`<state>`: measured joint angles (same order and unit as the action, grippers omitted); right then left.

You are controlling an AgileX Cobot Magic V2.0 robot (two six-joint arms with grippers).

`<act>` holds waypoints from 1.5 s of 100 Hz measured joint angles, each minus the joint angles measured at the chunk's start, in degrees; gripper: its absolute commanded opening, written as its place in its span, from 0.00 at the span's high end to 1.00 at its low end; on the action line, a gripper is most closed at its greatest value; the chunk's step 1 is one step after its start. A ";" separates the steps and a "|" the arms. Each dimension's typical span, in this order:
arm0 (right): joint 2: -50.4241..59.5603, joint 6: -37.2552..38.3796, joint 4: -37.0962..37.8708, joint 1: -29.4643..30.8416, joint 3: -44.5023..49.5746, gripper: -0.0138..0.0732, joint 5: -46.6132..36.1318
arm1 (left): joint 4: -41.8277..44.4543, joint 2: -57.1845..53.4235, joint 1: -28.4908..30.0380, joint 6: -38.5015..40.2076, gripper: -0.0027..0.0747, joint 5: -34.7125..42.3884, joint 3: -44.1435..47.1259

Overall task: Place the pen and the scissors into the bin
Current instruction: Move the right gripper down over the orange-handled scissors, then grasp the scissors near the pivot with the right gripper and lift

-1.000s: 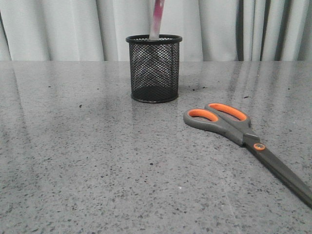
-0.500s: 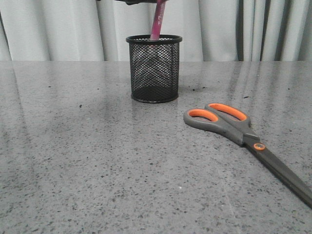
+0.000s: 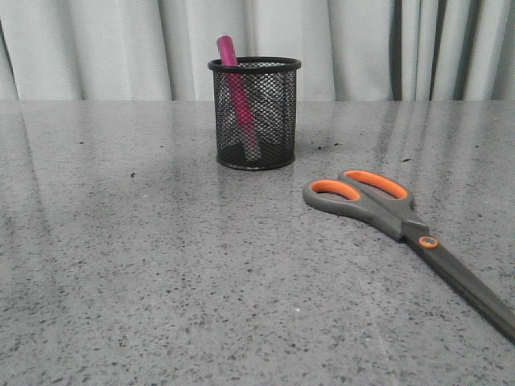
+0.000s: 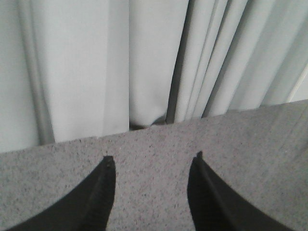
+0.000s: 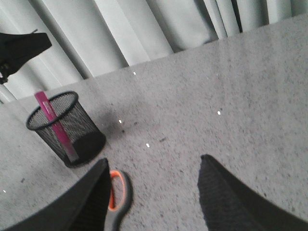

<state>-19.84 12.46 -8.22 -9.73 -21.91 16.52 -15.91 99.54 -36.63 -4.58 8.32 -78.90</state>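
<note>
Looks like a staged robot test setup in a lab or studio rather than anyone's real office. The bench (image 3: 145,265) is one big grey speckled stone-look slab, and pale grey-white curtains (image 3: 96,48) hang in folds right across the back at 12 o'clock, closing the room off like a backdrop. Only desk stuff is out: a black mesh bin (image 3: 254,112) with a pink pen (image 3: 238,96) leaning inside, and orange-handled scissors (image 3: 402,225) lying flat toward 4 o'clock.

Empty, parted left hand (image 4: 151,163) above table (image 4: 250,139)
</note>
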 measured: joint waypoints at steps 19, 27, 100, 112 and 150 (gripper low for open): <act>-3.13 -7.52 0.10 -0.76 -11.85 0.42 8.44 | 1.91 -11.79 0.00 0.00 0.53 -8.69 0.00; -7.72 -12.46 -0.02 -2.13 -19.14 0.42 14.94 | 2.13 -16.74 -0.05 0.00 0.53 -16.18 0.00; -51.15 -7.22 3.26 -22.96 -37.60 0.42 39.96 | 2.70 -51.65 -6.59 0.00 0.59 -29.99 26.57; -56.04 -4.18 5.55 -25.42 -39.72 0.42 40.62 | 2.70 -53.43 -6.59 0.00 0.62 -30.21 27.25; -65.34 4.76 12.52 -28.36 -41.60 0.42 42.70 | 1.67 -54.04 -6.59 0.00 0.63 -34.04 27.34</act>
<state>-85.18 17.21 4.30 -38.09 -63.51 59.22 -14.24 45.51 -43.22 -4.58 -25.72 -51.57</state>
